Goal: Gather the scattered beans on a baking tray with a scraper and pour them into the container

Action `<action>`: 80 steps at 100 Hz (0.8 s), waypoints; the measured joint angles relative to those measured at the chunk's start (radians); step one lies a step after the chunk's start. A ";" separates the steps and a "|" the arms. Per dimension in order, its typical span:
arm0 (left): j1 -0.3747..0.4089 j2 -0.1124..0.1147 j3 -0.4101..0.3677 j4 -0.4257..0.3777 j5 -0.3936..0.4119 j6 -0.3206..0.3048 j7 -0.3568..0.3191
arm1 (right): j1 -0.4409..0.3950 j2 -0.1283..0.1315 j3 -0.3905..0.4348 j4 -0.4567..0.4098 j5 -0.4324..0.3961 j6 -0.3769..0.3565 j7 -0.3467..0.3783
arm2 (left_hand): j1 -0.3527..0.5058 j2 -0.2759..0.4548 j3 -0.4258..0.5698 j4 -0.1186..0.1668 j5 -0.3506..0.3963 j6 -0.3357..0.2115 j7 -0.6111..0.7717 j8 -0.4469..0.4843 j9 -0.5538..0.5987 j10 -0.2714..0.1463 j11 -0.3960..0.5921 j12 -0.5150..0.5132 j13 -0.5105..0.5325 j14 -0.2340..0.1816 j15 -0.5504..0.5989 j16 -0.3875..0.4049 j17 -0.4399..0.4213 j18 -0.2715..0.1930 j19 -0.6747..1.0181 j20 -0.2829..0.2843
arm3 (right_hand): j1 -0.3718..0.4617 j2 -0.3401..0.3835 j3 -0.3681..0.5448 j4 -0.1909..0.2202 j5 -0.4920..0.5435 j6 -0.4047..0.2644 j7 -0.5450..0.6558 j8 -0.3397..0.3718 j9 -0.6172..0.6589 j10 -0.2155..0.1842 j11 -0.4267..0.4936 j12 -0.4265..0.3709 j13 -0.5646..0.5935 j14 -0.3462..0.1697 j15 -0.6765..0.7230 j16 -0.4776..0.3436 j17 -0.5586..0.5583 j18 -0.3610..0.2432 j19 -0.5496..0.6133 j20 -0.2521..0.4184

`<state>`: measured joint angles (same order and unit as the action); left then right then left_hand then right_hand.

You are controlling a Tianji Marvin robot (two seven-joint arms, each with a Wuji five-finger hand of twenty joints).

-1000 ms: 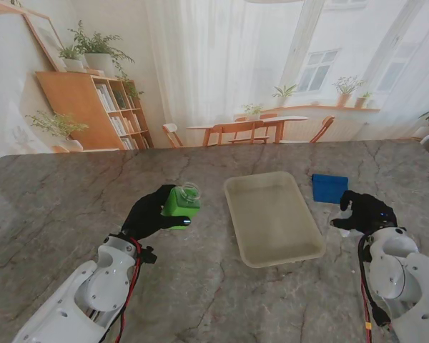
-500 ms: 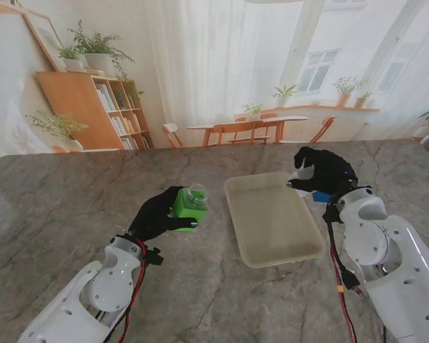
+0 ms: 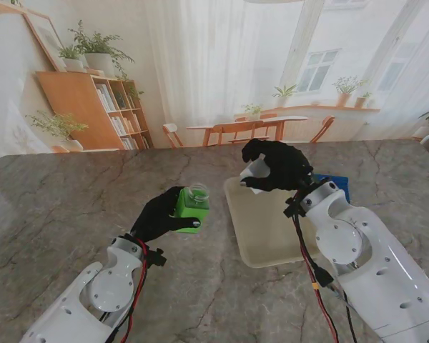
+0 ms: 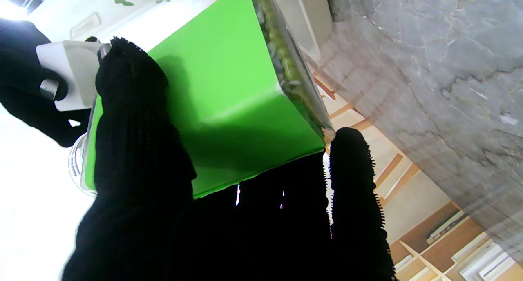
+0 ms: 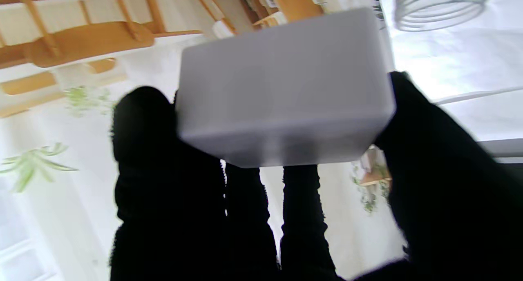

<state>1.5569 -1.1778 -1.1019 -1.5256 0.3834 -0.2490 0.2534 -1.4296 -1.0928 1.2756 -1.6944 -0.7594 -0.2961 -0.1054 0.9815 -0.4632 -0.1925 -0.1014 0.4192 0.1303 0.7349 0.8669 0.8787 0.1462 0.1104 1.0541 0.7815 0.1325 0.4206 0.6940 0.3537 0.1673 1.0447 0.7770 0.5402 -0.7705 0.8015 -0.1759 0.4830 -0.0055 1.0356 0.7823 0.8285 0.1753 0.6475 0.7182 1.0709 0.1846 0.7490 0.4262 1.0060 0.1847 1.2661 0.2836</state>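
Centrally in the stand's view, the cream baking tray point(image 3: 272, 218) lies on the marbled table point(image 3: 50, 207), with a blue object point(image 3: 341, 183) partly hidden behind the right arm at the tray's far right corner. The left hand point(image 3: 159, 213), left of centre in the frame, has its fingers clamped around a green container point(image 3: 191, 204) with a clear open mouth, held off the table. The right hand point(image 3: 275, 166), upper centre of the frame, grips a white scraper point(image 3: 257, 170) over the tray's far left corner.

From the left wrist, the container point(image 4: 229, 105) fills the middle, black fingers point(image 4: 135, 121) wrapped on its green face; greenish beans point(image 4: 282, 60) show through a clear side. The other hand with the scraper point(image 4: 69, 72) sits at the frame's left edge.

From the right wrist, the scraper point(image 5: 282, 89) is pinched between the fingers point(image 5: 143, 150) and thumb, its flat white face filling the centre.
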 measured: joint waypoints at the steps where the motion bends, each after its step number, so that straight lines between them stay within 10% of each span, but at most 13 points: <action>1: 0.000 0.000 0.000 0.000 -0.001 -0.001 0.000 | 0.001 0.000 -0.003 0.000 0.001 -0.004 -0.002 | 0.000 0.000 0.000 0.000 0.000 0.000 0.000 -0.004 0.000 0.000 0.000 0.000 0.000 0.000 0.000 0.000 0.000 0.000 0.000 0.000 | 0.000 0.000 0.000 0.000 0.000 0.000 0.003 0.000 0.000 0.000 0.000 0.000 0.000 0.000 0.000 0.000 0.000 0.000 0.000 0.000; 80: -0.009 -0.002 0.028 0.011 -0.070 -0.086 -0.039 | 0.117 -0.019 -0.140 0.067 0.036 -0.347 -0.040 | 0.001 -0.009 0.000 0.000 0.019 0.000 0.008 -0.049 0.013 0.005 0.000 -0.002 0.012 0.001 0.002 0.000 0.004 0.014 -0.001 0.000 | 0.000 0.001 0.000 -0.009 -0.001 -0.043 0.033 -0.024 0.000 -0.038 0.000 0.000 0.000 -0.010 -0.019 0.012 0.000 0.000 -0.004 0.000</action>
<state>1.5483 -1.1797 -1.0736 -1.5148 0.3133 -0.3350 0.2142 -1.3130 -1.1115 1.1353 -1.6271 -0.7232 -0.6432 -0.1452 0.9821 -0.4723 -0.1929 -0.1014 0.4385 0.1303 0.7432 0.8184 0.8918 0.1507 0.1104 1.0524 0.7935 0.1339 0.4228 0.6940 0.3573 0.1814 1.0438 0.7770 0.5405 -0.7692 0.8011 -0.1845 0.4825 -0.0484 1.0685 0.7578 0.8282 0.1369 0.6475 0.7180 1.0711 0.1748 0.7297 0.4383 1.0056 0.1847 1.2622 0.2841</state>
